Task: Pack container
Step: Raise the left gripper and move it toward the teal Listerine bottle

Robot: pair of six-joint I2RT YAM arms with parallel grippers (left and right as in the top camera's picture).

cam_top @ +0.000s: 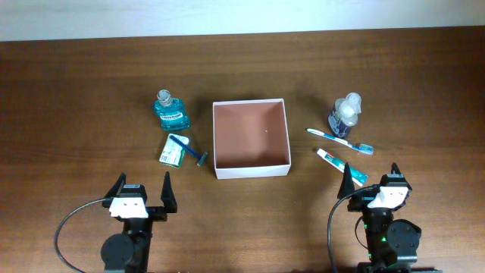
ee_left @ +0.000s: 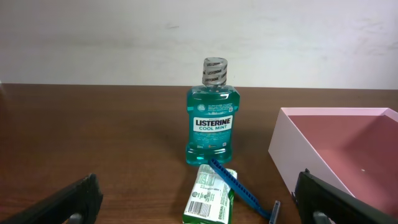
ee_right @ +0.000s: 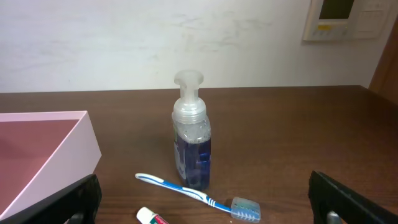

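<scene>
Container [cam_top: 251,135] sits in the middle of the overhead picture. It is a flat square box with thin white walls and a reddish-brown inside, and nothing lies in it. It rests on a dark brown wooden table [cam_top: 76,98] with fine grain lines. The table fills almost the whole overhead picture. A strip of white wall [cam_top: 227,15] runs along the top edge.

At the left of the box stands a Listerine mouthwash bottle [cam_top: 170,111] full of blue-green liquid, upright, near the box but not touching it. Just below it in the picture lies a small green-white packet [cam_top: 173,150]. A blue razor [cam_top: 189,149] lies slanted across the packet.

At the right of the box stands a clear pump bottle [cam_top: 345,115] with dark blue liquid. A blue and white toothbrush [cam_top: 341,139] lies just below the pump bottle. A toothpaste tube [cam_top: 341,164] lies a bit lower still, apart from the box.

The left gripper [cam_top: 144,182] is at the lower left of the overhead picture. Its two black fingers are spread wide and hold nothing. The right gripper [cam_top: 371,171] is at the lower right, also spread wide with nothing in it. One of its fingers comes close to the low end of the toothpaste tube.

From the wrist cameras the wall behind the table looks plain white with faint marks. In the upper right of the right wrist picture a white control panel [ee_right: 339,18] with a small screen hangs on the wall. A brown wooden strip [ee_right: 387,62] stands at the far right edge.
</scene>
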